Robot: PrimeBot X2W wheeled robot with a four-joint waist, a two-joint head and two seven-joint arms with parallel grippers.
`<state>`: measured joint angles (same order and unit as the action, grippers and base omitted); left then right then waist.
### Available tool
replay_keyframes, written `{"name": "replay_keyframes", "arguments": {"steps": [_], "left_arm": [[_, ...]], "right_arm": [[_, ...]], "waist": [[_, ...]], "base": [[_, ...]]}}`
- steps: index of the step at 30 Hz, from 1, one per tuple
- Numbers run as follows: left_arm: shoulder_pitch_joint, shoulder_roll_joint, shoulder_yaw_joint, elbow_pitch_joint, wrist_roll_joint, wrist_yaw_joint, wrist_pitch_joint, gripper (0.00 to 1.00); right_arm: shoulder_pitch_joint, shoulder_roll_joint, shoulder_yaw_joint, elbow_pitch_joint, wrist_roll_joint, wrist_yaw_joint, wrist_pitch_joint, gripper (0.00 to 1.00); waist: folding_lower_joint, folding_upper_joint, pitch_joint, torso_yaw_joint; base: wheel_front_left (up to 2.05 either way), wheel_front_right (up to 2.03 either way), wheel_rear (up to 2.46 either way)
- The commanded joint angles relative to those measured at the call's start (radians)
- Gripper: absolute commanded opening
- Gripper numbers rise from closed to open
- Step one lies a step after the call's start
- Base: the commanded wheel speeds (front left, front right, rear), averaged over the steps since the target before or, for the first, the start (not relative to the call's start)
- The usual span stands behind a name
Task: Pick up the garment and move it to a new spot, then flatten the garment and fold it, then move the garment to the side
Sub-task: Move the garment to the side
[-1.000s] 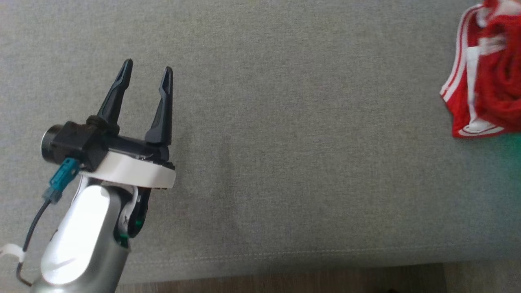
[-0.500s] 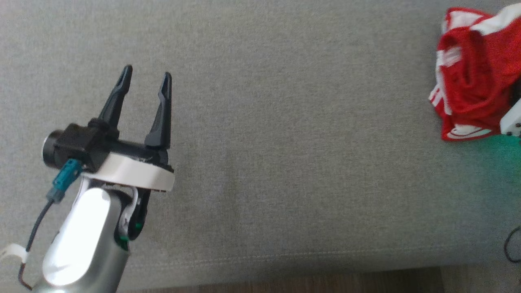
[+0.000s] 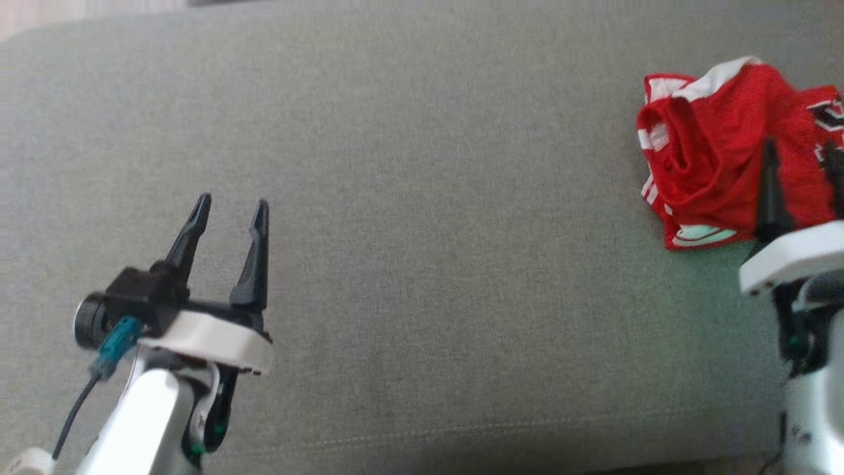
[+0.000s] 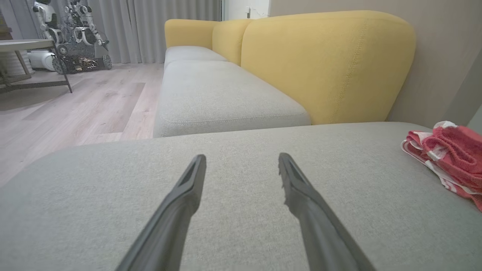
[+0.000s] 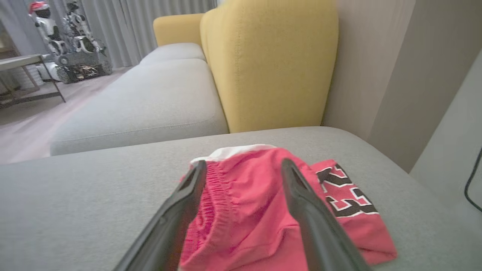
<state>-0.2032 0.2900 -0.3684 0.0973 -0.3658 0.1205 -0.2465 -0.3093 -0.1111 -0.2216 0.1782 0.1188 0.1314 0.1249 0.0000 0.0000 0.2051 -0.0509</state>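
A crumpled red-and-white fabric garment (image 3: 712, 152) is seen on a grey fabric sofa cushion (image 3: 428, 264), just beneath the wide-open right gripper (image 5: 244, 163) and well apart from the equally wide-open, empty left gripper (image 3: 233, 200).

The sofa seat (image 3: 422, 198) is matt woven cloth. The red shorts (image 3: 712, 158) are knit cloth. The left claw (image 3: 233, 200) is matt black plastic, its forearm (image 3: 148, 422) glossy.

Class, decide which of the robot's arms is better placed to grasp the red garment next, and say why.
Right. The right gripper has its open fingers right at the crumpled red garment, while the left gripper, also open, sits over bare grey cushion well away from it.
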Motion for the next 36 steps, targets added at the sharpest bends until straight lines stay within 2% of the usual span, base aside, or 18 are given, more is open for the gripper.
{"name": "replay_keyframes", "arguments": {"steps": [1,6,13,25,36], "left_arm": [[-0.005,0.035,0.050,-0.030,-0.009,0.009,0.004,1.00],[0.044,0.049,0.064,-0.041,-0.024,0.023,0.013,1.00],[0.092,0.060,0.067,-0.048,-0.041,0.028,0.017,1.00],[0.161,0.076,0.046,-0.035,-0.041,0.030,0.018,1.00],[0.185,0.089,0.033,-0.044,-0.037,0.035,0.023,1.00]], "right_arm": [[0.012,0.009,0.044,-0.075,0.008,-0.001,0.004,1.00],[0.095,0.044,0.116,-0.169,0.016,-0.001,-0.008,1.00],[0.181,0.059,0.185,-0.216,0.006,-0.001,-0.025,1.00],[0.339,0.061,0.205,-0.279,0.030,-0.001,-0.026,1.00],[0.383,0.061,0.213,-0.304,0.040,-0.001,-0.018,1.00]], "waist": [[0.0000,0.0000,-0.036,0.013],[0.0000,0.0000,-0.077,0.044],[0.0000,0.0000,-0.119,0.083],[0.0000,0.0000,-0.209,0.083],[0.0000,0.0000,-0.239,0.080]], "base": [[0.00,0.00,0.00],[0.00,0.00,0.00],[0.00,0.00,0.00],[0.00,0.00,0.00],[0.00,0.00,0.00]]}}
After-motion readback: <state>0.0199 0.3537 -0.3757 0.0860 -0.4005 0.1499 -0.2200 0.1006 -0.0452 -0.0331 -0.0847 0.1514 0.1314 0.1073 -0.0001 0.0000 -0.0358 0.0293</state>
